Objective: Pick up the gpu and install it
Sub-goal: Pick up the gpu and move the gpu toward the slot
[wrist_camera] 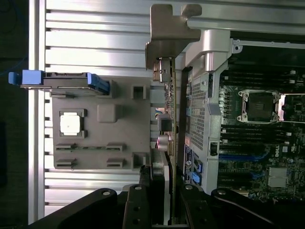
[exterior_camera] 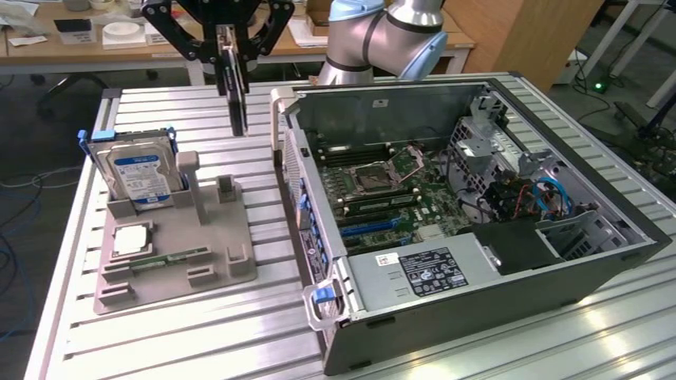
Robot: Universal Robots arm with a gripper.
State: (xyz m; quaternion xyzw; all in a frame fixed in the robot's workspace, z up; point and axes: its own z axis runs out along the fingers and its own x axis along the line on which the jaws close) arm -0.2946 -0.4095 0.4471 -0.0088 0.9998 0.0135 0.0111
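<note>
- while the gripper [exterior_camera: 234, 57] has its fingers closed narrow on the middle of the gpu [exterior_camera: 239, 99], the card hangs upright in the air, long side pointing down. it is clear of the table [exterior_camera: 211, 332].
- you'll find it between the grey holder tray [exterior_camera: 211, 273] and the open computer case [exterior_camera: 423, 83], just outside the case's near wall and not yet over the motherboard [exterior_camera: 396, 194].
- in the wrist view the card shows edge-on, with its metal bracket [wrist_camera: 167, 33] at the far end, close beside the case rim.
- my first worry is that bracket. it sits so near the case wall that a sideways move at this height could, i think, catch it on the rim and twist the card in the grip.
- the hold is around the middle only. judge it as a long lever: any knock at either free end could pivot the card between the pads, and a tilted card would likely meet the slot crooked.
- the blue slots on the board look narrow and crowded by neighbours, so a small misalignment could jam the card's contact edge or scrape the board.
- the hard drive [exterior_camera: 138, 170] stands upright in the tray, well apart from the card. i see little risk there unless you swing back toward it.
</note>
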